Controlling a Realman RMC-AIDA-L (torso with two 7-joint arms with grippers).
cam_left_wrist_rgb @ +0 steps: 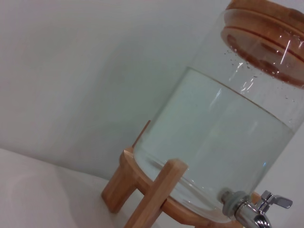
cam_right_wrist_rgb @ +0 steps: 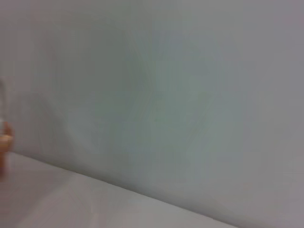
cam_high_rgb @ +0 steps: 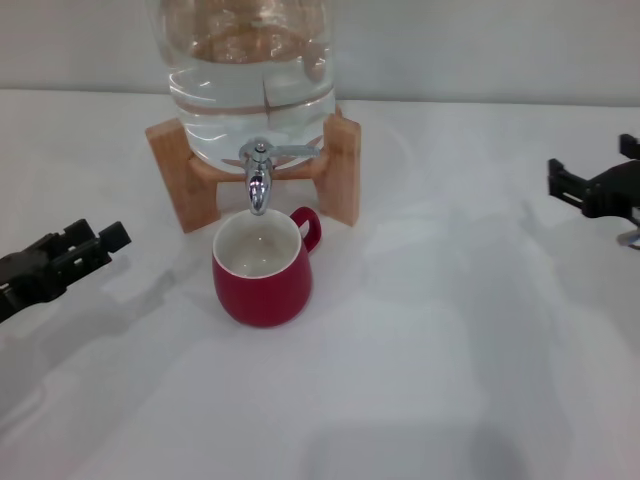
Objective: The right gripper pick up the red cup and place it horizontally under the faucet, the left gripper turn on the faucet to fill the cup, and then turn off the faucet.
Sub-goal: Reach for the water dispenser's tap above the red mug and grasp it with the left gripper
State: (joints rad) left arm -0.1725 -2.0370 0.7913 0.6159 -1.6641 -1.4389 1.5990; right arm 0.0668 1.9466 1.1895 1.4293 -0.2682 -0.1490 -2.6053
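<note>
The red cup (cam_high_rgb: 262, 285) stands upright on the white table, mouth up, its handle toward the back right. Directly above its cream inside hangs the chrome faucet (cam_high_rgb: 258, 180), lever pointing to the right; I see no stream of water. The faucet (cam_left_wrist_rgb: 254, 211) also shows in the left wrist view, under the clear water jar (cam_left_wrist_rgb: 228, 133). My left gripper (cam_high_rgb: 100, 238) hovers open and empty at the far left, well away from the cup. At the far right edge, my right gripper (cam_high_rgb: 590, 165) is open and empty, far from the cup.
The water jar (cam_high_rgb: 250, 80) rests on a wooden stand (cam_high_rgb: 340, 170) at the back centre, against a pale wall. White table surface (cam_high_rgb: 420, 380) spreads in front of and beside the cup. The right wrist view shows mostly wall and table.
</note>
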